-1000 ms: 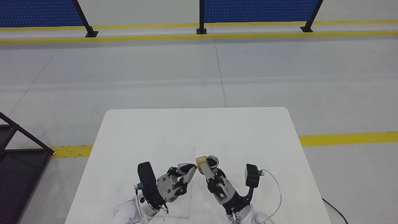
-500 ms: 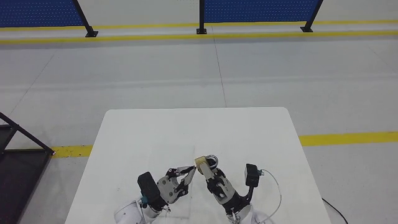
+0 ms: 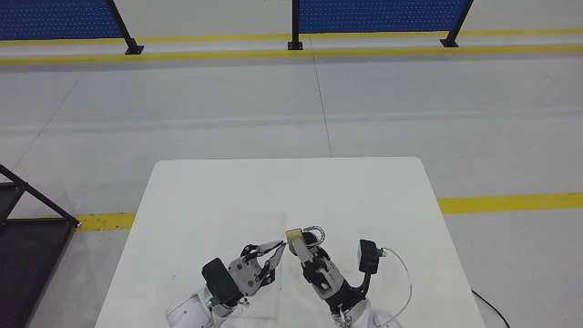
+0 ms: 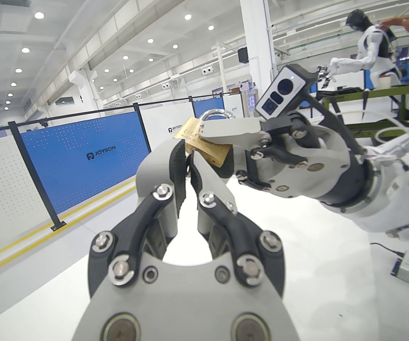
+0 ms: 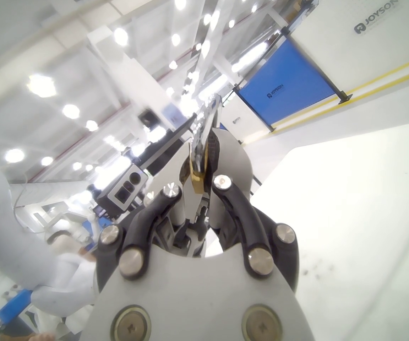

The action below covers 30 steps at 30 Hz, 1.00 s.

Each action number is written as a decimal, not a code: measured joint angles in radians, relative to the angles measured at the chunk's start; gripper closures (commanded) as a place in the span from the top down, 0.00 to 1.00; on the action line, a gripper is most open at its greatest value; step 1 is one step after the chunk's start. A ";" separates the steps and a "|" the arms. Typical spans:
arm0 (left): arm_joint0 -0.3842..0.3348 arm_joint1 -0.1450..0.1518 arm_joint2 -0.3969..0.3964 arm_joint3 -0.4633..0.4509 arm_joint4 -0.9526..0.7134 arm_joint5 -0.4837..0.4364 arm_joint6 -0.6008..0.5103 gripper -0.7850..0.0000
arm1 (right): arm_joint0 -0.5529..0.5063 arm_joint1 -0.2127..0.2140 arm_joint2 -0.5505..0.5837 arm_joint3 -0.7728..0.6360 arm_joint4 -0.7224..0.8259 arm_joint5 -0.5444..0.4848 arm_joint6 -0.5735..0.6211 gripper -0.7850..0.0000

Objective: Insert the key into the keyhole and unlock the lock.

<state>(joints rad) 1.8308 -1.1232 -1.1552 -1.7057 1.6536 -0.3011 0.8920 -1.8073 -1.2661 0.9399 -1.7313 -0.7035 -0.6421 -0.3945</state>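
Top view: at lower centre, near the front edge of the table [image 3: 364, 196], the right gripper [image 3: 302, 249] clamps the lock [image 3: 295, 236], with bare tabletop above and to both sides. Left wrist view: the left gripper [image 4: 187, 156], pads pinched together, has its tips against the lock's lower edge at frame centre. Right wrist view: the lock sits edge-on between the fingers, with the table's corner at right.

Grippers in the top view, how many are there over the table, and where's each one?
2. The left gripper is over the table's near edge, its tips pointing at the padlock. The right gripper is beside it, clamped on that padlock's brass body.
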 measured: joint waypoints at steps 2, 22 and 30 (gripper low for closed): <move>-0.002 0.000 0.004 0.005 0.005 0.012 0.007 0.00 | 0.000 0.000 0.000 0.000 0.001 0.001 0.002 0.00; 0.202 0.055 -0.286 -0.057 -0.478 -0.381 -0.155 1.00 | 0.103 -0.017 -0.050 0.098 -0.038 0.242 0.210 0.00; 0.309 0.070 -0.471 -0.040 -0.513 -0.381 -0.128 1.00 | 0.269 -0.053 -0.216 0.232 -0.106 0.354 0.603 0.00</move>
<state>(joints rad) 2.1397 -1.0529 -1.6259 -1.7452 1.1405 -0.6825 0.7639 -1.5379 -1.3189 0.7238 -1.4996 -0.8091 -0.2880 0.2086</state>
